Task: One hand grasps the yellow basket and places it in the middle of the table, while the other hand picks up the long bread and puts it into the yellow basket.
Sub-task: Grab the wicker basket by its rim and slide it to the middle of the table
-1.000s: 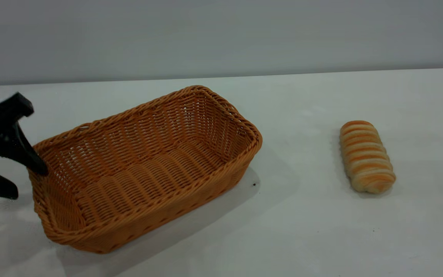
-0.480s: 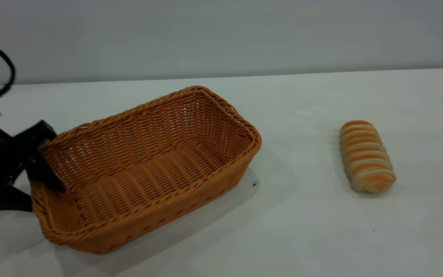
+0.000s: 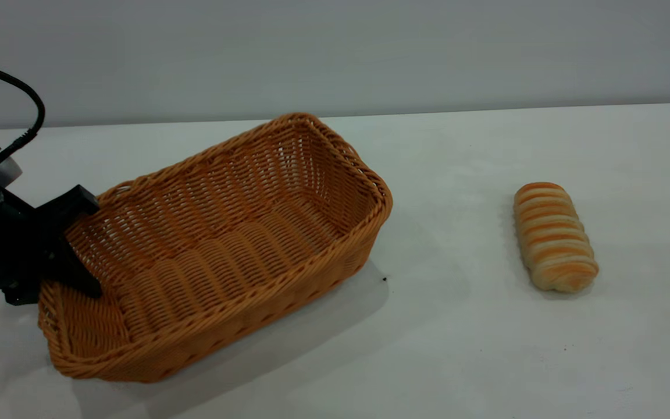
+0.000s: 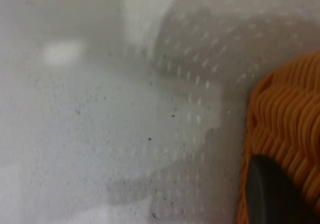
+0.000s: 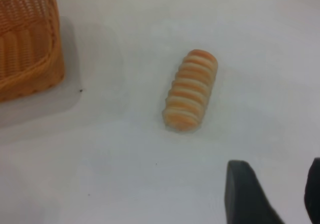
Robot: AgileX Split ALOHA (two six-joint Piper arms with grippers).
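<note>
A: Exterior view: left gripper point(image 3: 70, 256) clamped on near-left end wall of yellow basket point(image 3: 224, 244); far end raised off table point(image 3: 457, 349).

B: Long axis diagonal, near-left to far-centre. Bare room between basket and long bread point(image 3: 553, 235)?

A: Yes, well apart. Bread lengthwise front-to-back. Right gripper point(image 5: 274, 194) parted, away from bread point(image 5: 191, 90), not touching.

— What's behind the workspace on my feed?

— A plain grey wall point(image 3: 335, 52), bare and evenly lit. It meets the far edge of the table point(image 3: 486, 349) in one straight line across the exterior view.

— And the surface?

— I see broad matte white, with a few tiny dark specks. Light is soft and comes from above; shadows on the tabletop are pale with blurred edges. No windows in my view.
</note>
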